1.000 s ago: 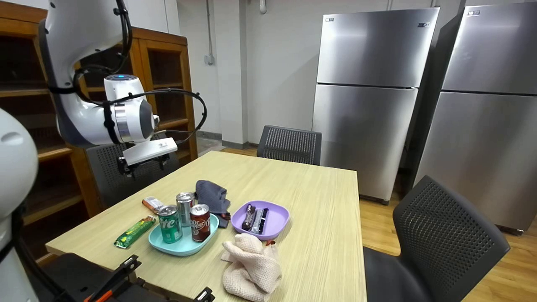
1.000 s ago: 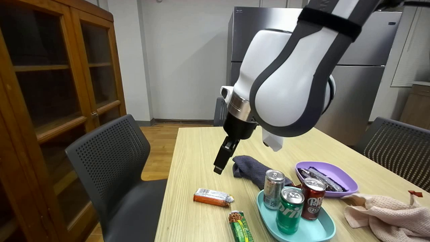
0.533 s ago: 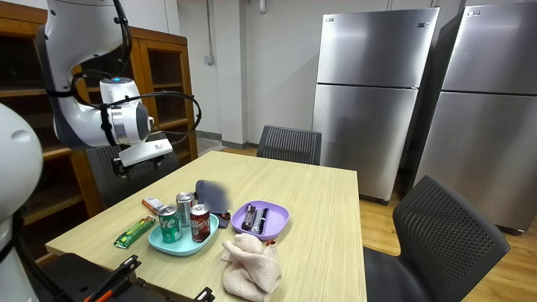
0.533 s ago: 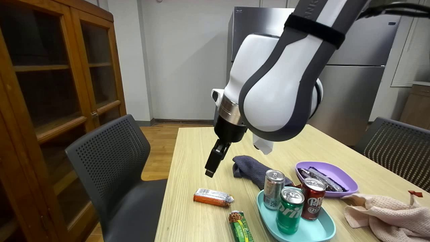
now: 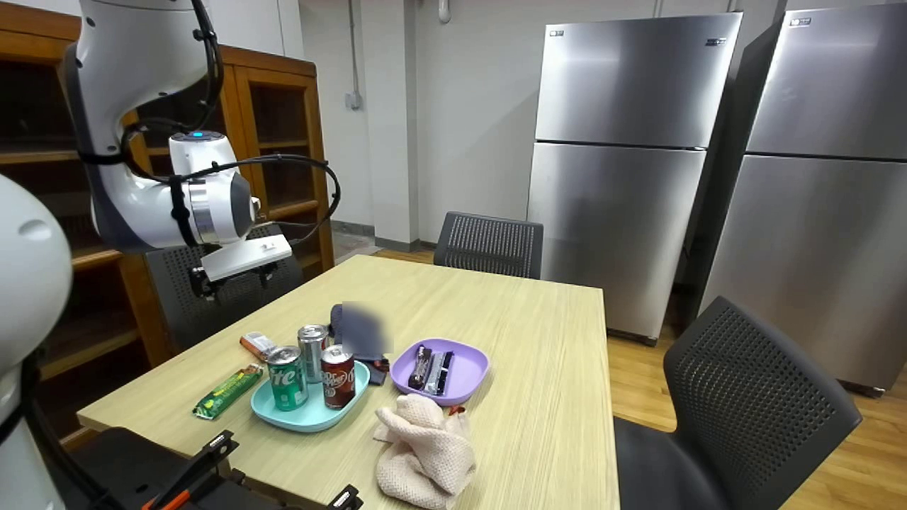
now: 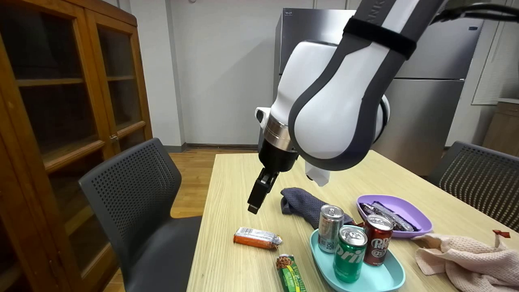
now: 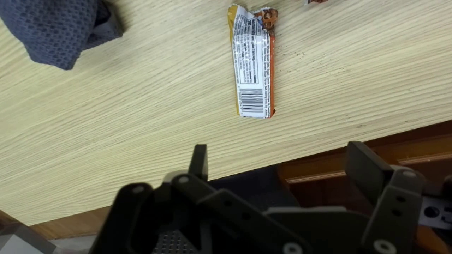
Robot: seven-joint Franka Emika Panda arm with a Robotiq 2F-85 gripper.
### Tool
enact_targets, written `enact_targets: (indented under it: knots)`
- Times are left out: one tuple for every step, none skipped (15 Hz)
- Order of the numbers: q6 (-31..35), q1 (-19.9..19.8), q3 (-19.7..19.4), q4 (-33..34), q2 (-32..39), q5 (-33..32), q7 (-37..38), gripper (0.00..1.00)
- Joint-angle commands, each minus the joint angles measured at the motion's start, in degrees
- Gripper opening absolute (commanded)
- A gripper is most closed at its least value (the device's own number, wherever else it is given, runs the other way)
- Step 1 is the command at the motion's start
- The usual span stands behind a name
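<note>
arm (image 6: 336, 109) has shifted sideways and slightly lower in both exterior views since a second ago, its wrist (image 6: 279, 134) slanting downward. table (image 5: 531, 354) spreads below; gripper (image 7: 278, 155), near its edge, is released, jaws wide apart. orange-and-white wrapped bar (image 7: 251, 67) lies on the table, clear of the gripper.

Break room, office or lab kind, is indicated. Reckoned from the table (image 5: 538, 340) in an exterior view: two full-size steel refrigerators (image 5: 623, 227) sited at 1 to 2 o'clock; glass-fronted wooden cabinet (image 5: 283, 113) at 11; mesh-backed chair (image 5: 762, 375) at 3. Exposed conduit (image 5: 353, 53) noted on plain painted wall (image 5: 468, 106), near 12. Wrapped snack bars (image 5: 228, 392) and soda cans (image 5: 338, 382) set out.
</note>
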Motion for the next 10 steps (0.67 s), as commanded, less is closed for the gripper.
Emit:
enact_targets:
  knots:
    - [-1.59,1.22,-1.26,1.03,0.10,-0.73,-0.30,1.00]
    - [-2.25,1.35,-1.39,1.46,0.36,-0.81,-0.46,1.00]
    - [-2.87,1.75,-1.85,2.06,0.70,-0.89,-0.42,1.00]
    - [-3.53,2.04,-2.08,2.80,1.19,-0.94,-0.54,1.00]
    - [-4.32,2.41,-2.41,3.60,1.65,-1.01,-0.62,1.00]
    - [-4.77,2.48,-2.39,4.35,2.23,-1.02,-0.81,1.00]
    - [-5.54,2.53,-2.23,5.29,2.94,-0.99,-1.01,1.00]
    - [-6.52,2.27,-1.78,6.22,3.50,-1.39,-0.94,1.00]
    - [-7.69,2.20,-1.39,7.39,4.45,-1.39,-1.25,1.00]
    - [-8.64,2.35,-1.32,8.38,5.17,-1.51,-1.34,1.00]
